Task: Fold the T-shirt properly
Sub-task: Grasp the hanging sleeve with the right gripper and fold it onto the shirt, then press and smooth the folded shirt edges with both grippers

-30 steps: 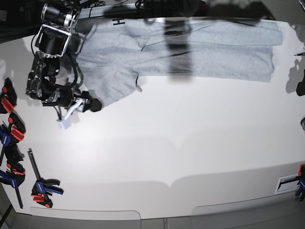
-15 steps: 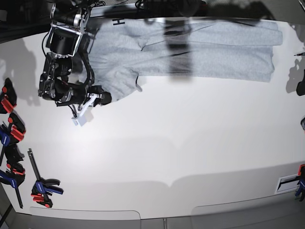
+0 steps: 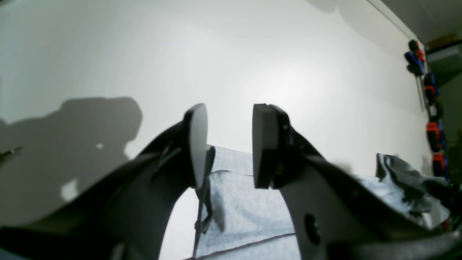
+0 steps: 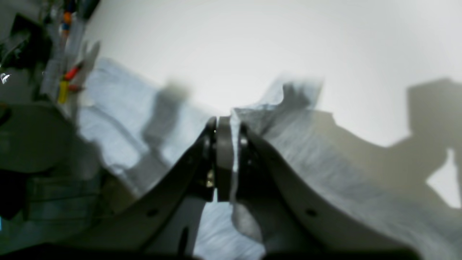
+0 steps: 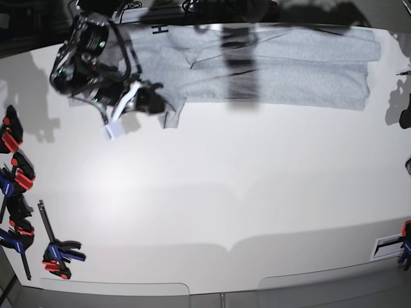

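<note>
Grey fabric fills the lower middle of the left wrist view: the shirt (image 3: 245,213), light heather grey, lies flat on the white bench (image 3: 231,54) below the camera. The left gripper (image 3: 229,144) hangs above it with its two dark fingers spread, a clear gap between them and nothing in that gap. Beyond the shirt's edge the bench runs bare to its far side. At the far right, red and blue clamps (image 3: 431,108) sit along the bench edge, and a dark bunched shape at the right edge is too blurred to name.

Right wrist view, blurred by motion: the right gripper (image 4: 228,144) has its fingers pressed together on a thin fold of the shirt (image 4: 325,162), with a sliver of cloth showing between them. Grey fabric rises from the pinch to the right and spreads away to the left across the bench (image 4: 252,43). Dark shadows fall on the bench at right.

Base view, from above: the shirt (image 5: 289,64) is stretched sideways along the top edge of the bench (image 5: 225,192), reaching from the upper left nearly to the right edge. A bit of black lettering shows near its top left corner. The right gripper (image 5: 154,101), at upper left, pinches the lower left part of the shirt, which is drawn into a point there. Clamps (image 5: 16,186) lie in a row down the left edge of the bench. The left arm cannot be made out clearly in this view.
</note>
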Controlling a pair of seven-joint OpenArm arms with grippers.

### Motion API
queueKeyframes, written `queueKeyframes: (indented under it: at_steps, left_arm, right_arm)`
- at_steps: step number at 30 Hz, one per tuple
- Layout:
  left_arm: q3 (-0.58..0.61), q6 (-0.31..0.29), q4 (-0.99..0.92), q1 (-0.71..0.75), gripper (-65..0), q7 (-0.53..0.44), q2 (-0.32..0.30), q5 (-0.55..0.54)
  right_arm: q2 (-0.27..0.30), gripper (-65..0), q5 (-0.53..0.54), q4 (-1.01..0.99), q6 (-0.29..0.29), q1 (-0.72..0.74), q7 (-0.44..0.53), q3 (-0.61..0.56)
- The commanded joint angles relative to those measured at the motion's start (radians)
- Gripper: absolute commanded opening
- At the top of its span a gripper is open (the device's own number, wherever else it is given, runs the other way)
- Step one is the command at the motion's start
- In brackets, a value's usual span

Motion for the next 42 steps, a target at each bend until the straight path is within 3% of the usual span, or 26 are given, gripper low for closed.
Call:
queueKeyframes:
  at_steps: [1,5,10,18,23,33,34,36,37,42]
  left_arm:
    - [-0.010,-0.008,0.014,-0.011,-45.8,-0.015,-0.034,-0.023]
    - [-0.010,-0.008,0.014,-0.011,-45.8,-0.015,-0.034,-0.023]
    - [-0.010,-0.008,0.014,-0.011,-45.8,-0.016,-0.034,-0.024]
    - [-0.010,-0.008,0.014,-0.011,-45.8,-0.016,-0.034,-0.024]
    - [-0.010,-0.008,0.014,-0.011,-45.8,-0.016,-0.034,-0.024]
    - [-0.011,-0.008,0.014,-0.011,-45.8,-0.023,-0.034,-0.024]
    - [-0.011,-0.008,0.014,-0.011,-45.8,-0.034,-0.034,-0.024]
    - [-0.011,-0.008,0.014,-0.011,-45.7,-0.063,-0.034,-0.024]
    - [-0.011,-0.008,0.014,-0.011,-45.6,-0.072,-0.034,-0.024]
    - [-0.011,-0.008,0.014,-0.010,-34.0,-0.080,-0.031,0.040]
  right_arm:
    - [-0.010,-65.0,0.047,0.053,0.006,-0.023,0.023,0.002]
    - [-0.054,-65.0,0.062,0.144,0.006,-0.153,0.023,0.002]
    - [-0.065,-65.0,0.062,0.157,0.006,-0.234,0.023,0.002]
    - [-0.065,-65.0,0.067,0.157,0.006,-0.267,0.023,0.001]
    - [-0.065,-65.0,0.180,0.157,0.006,-0.288,0.023,0.002]
    - [-0.064,-65.0,0.158,0.157,0.006,-0.299,0.023,0.001]
    - [-0.064,-61.6,0.159,0.157,0.006,-0.304,0.023,0.000]
    - [-0.065,-40.8,0.159,0.157,0.006,-0.319,0.023,0.000]
    - [-0.064,-35.1,0.159,0.157,0.006,-0.321,0.026,0.001]
    - [-0.062,-34.2,0.170,0.162,0.006,-0.291,0.093,0.014]
